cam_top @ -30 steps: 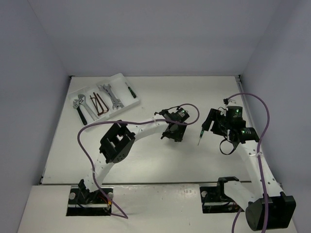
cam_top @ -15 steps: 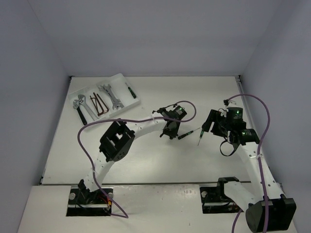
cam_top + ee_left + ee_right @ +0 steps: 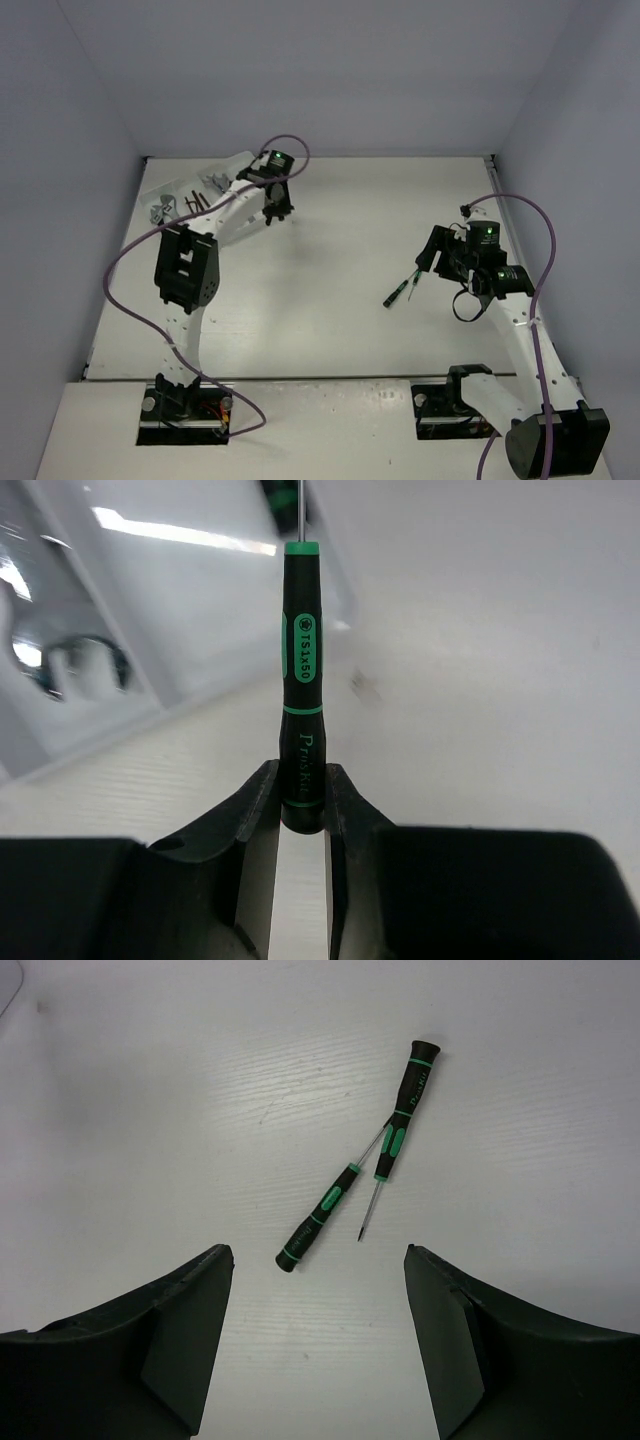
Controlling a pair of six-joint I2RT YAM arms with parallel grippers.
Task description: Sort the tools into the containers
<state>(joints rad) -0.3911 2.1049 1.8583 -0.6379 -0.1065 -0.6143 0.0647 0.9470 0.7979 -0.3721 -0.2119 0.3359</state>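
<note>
From the top external view, the left gripper (image 3: 277, 208) hangs at the right end of the white tray (image 3: 168, 192) in the far left corner of the table (image 3: 330, 330). The arm covers much of the tray, and what the gripper holds cannot be made out here. Silver wrenches (image 3: 160, 210) and dark hex keys (image 3: 195, 200) lie in the tray's left compartments. The right gripper (image 3: 425, 268) sits over the table's right side, just beside two loose screwdrivers (image 3: 400, 290).

The left wrist view shows the left gripper (image 3: 300, 785) clamped on the butt of a black green-marked screwdriver (image 3: 301, 650), which points straight away toward the tray (image 3: 150, 600). A wrench (image 3: 70, 660) shows blurred in one compartment.

In the right wrist view, the right gripper (image 3: 318, 1258) stands wide apart and empty above the two loose screwdrivers (image 3: 400, 1125), which lie crossed on the table (image 3: 150, 1110).
</note>
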